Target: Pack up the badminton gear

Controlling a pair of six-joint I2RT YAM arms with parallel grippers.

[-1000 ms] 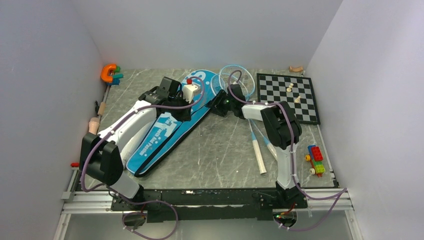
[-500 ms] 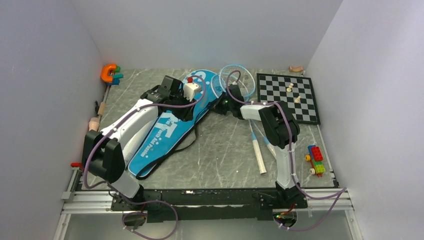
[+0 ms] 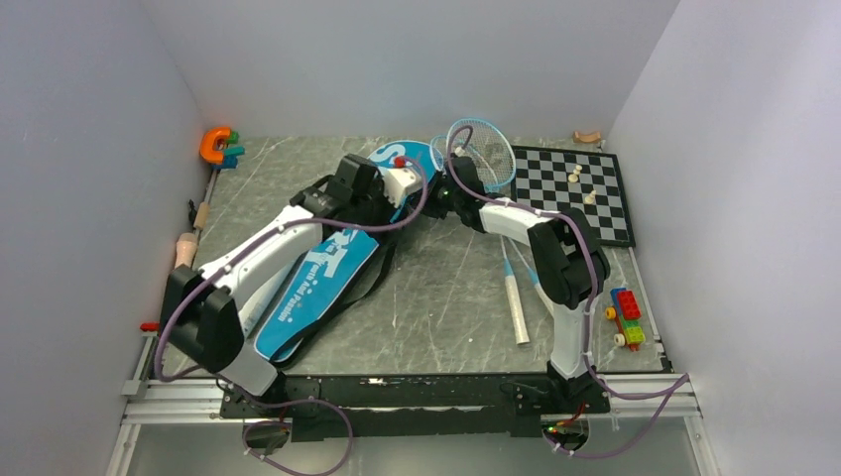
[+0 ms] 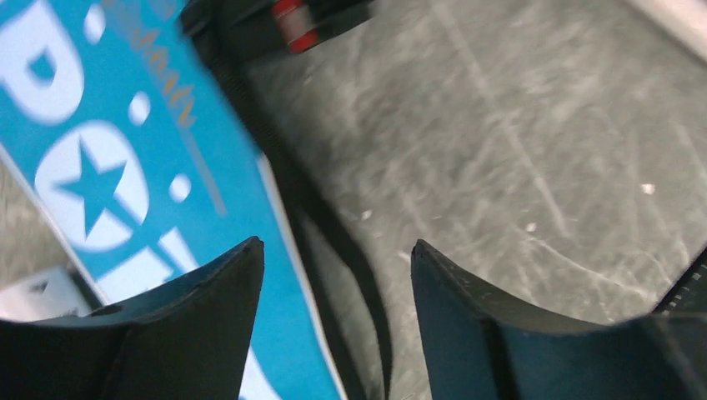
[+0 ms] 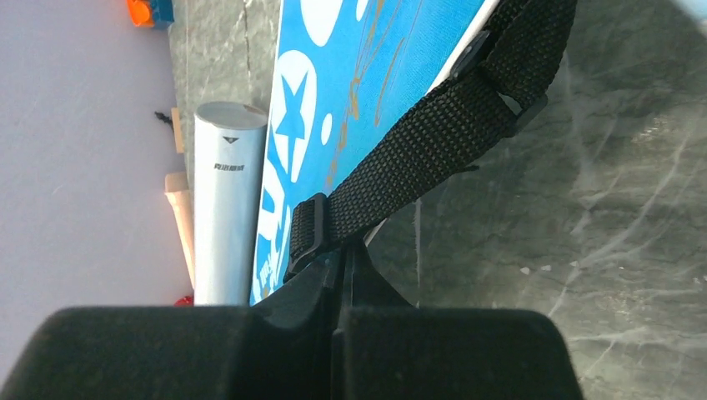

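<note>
A grey marbled table [image 3: 436, 297] holds a long blue racket-shaped bag [image 3: 317, 268], lying diagonally with its wide end farthest from the arms. A white tube [image 5: 225, 208] lies alongside the bag's left edge. Two light-blue rackets [image 3: 483, 151] rest to the right of the bag, their heads just beside its wide end and their pale handles trailing nearer, well apart from it. A black strap [image 5: 433, 142] runs along the bag's right edge.

The right gripper [image 5: 343, 250] is pinched closed on that strap. The left gripper [image 4: 333, 250] hovers over the bag's right edge with its jaws spread and nothing between them.

The step seems to be getting the bag open or repositioned. Draw the strap up slowly so it does not slip. Let the free left gripper steady the bag's edge while avoiding the racket heads.
</note>
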